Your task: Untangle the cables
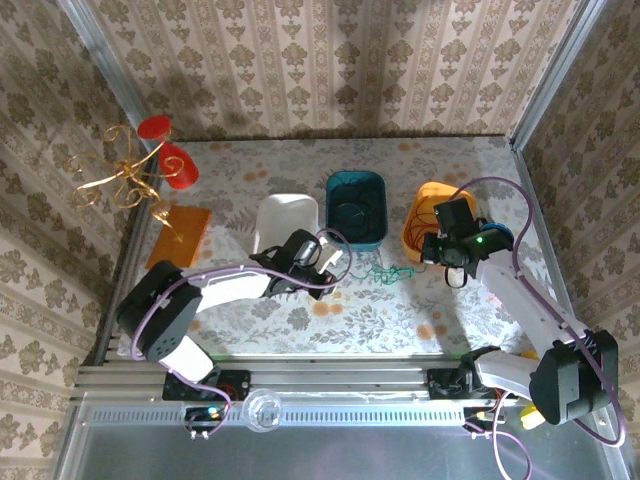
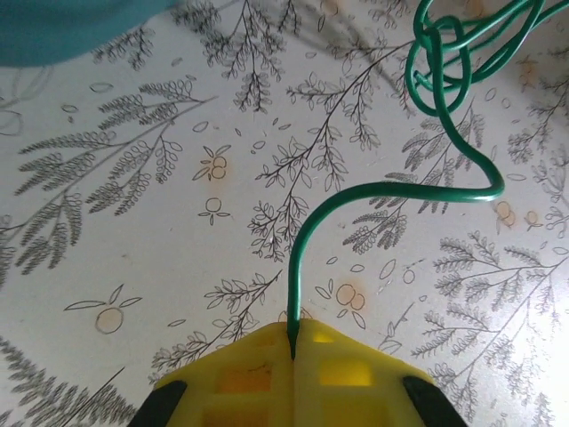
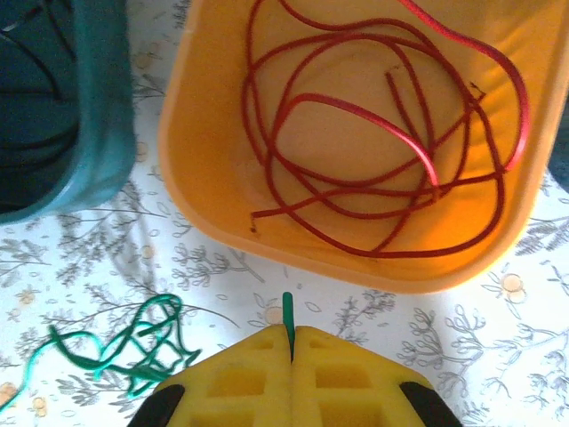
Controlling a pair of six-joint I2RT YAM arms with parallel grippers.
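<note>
Yellow-fingered left hand [image 2: 293, 342]: clenched on one end of the thin green cable [image 2: 382, 189]; only the very tip is pinched.
Yellow-fingered right hand [image 3: 290, 342]: clenched on a short green stub, judged to be the other end of the same cable.
Green cable, place: laid on the flowery worktop [image 2: 133, 231] between the two hands, in front of the teal plastic tub [image 3: 89, 160].
Green cable, shape: a long bend is seen near the left hand, then a tight knot of loops farther off. From the right wrist it is seen as a messy heap.
Thin red cable [image 3: 391, 133]: laid loose inside the orange plastic tub [image 3: 200, 222], with no other cable mixed in.
Teal tub: something thin and dark is seen inside, too dim to be named.
Step in hand: judged to be the pulling open of the green knot.
How it is done well: both ends should be pinched tight, and the hands should be moved apart slowly and low. If it is pulled hard, the knot may be made tighter, or an end may be lost, since so little is held. A small shake may be needed so the loops can fall open.
What is left: the green cable is not yet straight and not yet in a tub.
</note>
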